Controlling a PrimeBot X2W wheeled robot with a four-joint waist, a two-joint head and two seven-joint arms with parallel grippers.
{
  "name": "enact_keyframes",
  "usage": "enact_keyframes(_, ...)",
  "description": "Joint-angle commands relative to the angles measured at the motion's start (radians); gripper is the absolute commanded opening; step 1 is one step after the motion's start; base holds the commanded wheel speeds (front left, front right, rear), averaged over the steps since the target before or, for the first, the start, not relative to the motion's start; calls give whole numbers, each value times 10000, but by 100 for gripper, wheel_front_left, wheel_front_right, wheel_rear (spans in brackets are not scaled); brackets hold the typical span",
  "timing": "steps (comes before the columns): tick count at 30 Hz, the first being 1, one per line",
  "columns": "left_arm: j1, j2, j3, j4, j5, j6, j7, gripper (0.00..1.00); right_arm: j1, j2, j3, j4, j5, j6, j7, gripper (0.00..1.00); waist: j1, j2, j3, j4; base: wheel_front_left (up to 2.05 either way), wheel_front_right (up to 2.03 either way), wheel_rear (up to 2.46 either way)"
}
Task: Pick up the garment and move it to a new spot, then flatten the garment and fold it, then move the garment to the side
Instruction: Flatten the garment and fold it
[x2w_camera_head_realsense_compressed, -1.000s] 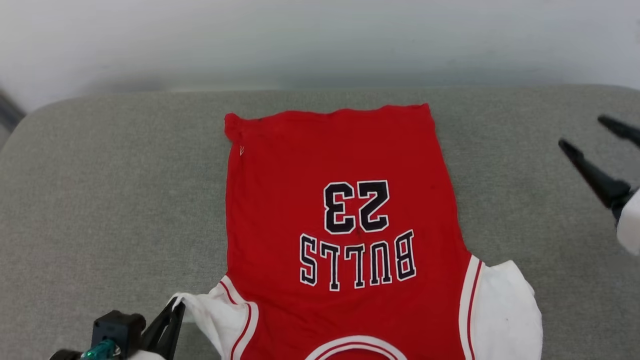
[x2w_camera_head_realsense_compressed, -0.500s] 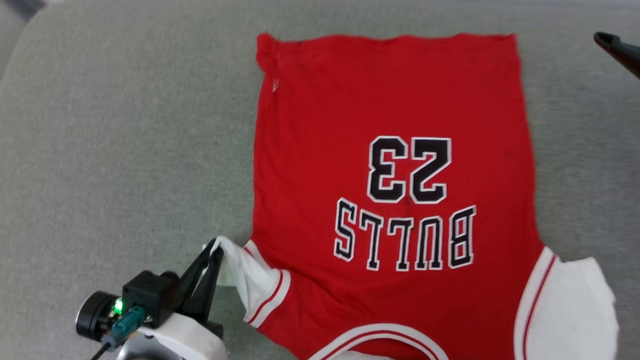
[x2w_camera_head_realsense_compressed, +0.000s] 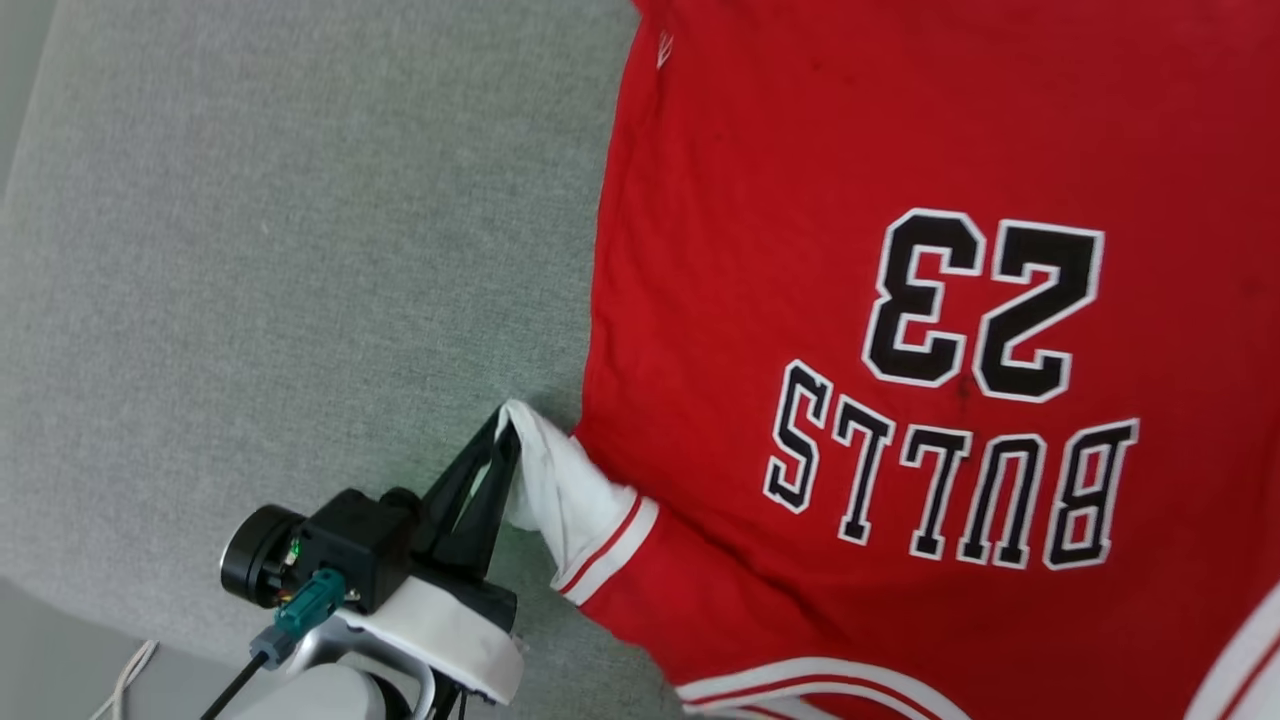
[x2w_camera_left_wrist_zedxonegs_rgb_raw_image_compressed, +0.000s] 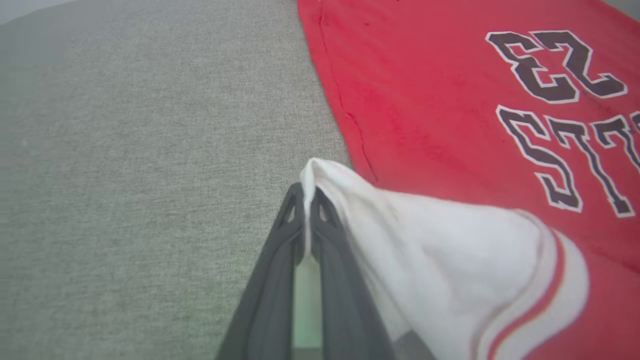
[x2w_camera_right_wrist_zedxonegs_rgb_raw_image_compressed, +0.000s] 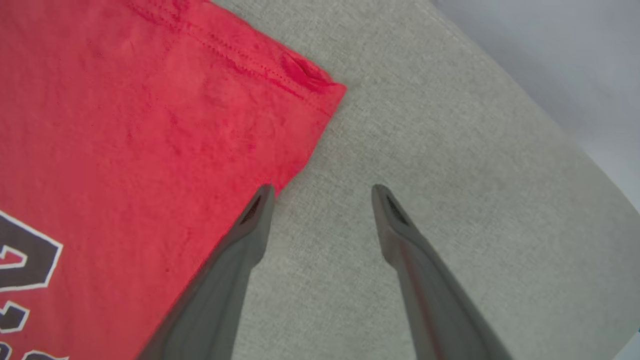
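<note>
A: Progress check, far left first. We log bare grey cushion (x2w_camera_head_realsense_compressed: 300, 250), with a thin cable (x2w_camera_head_realsense_compressed: 125, 680) off its near edge. Then the left gripper (x2w_camera_head_realsense_compressed: 505, 422), fingers pressed together on the tip of the white sleeve (x2w_camera_head_realsense_compressed: 565, 490). The cloth is lifted off the cushion into a peak.

B: Agreed. The left wrist view shows sleeve fabric caught between the fingers of the left gripper (x2w_camera_left_wrist_zedxonegs_rgb_raw_image_compressed: 306, 192). Right of it the garment (x2w_camera_head_realsense_compressed: 850, 150) lies spread on the cushion, print side up. The lettering (x2w_camera_head_realsense_compressed: 950, 480) reads upside down to us, collar end near, hem end far.

A: So we judge the move to a new spot done and the flattening close to done, since the body is smooth with few creases. The fold is not begun, unless this sleeve pinch is its first step. The move to the side is not yet done.

B: Far right, we have the right gripper (x2w_camera_right_wrist_zedxonegs_rgb_raw_image_compressed: 325, 189), fingers spread and holding nothing, just beside the far right hem corner (x2w_camera_right_wrist_zedxonegs_rgb_raw_image_compressed: 320, 85). That corner has a small pucker.

A: Unknowns. The head view cuts off the hem, most of the collar and the right sleeve, so we cannot vouch for that side lying flat. One finger of the right gripper overlaps the garment's side edge, and we cannot tell whether it is touching or hovering.
</note>
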Motion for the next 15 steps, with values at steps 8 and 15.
enact_keyframes(8,-8,-489,335,36,557,-249,-60,0,933,251,116,579,-227,-4,-58,100,-2,0,890,588,0,0,0)
enact_keyframes(15,207,-574,509,188,781,-336,-61,0,1045,-59,-221,163,-4,-7,-949,0,-2,0,469,425,0,0,0)
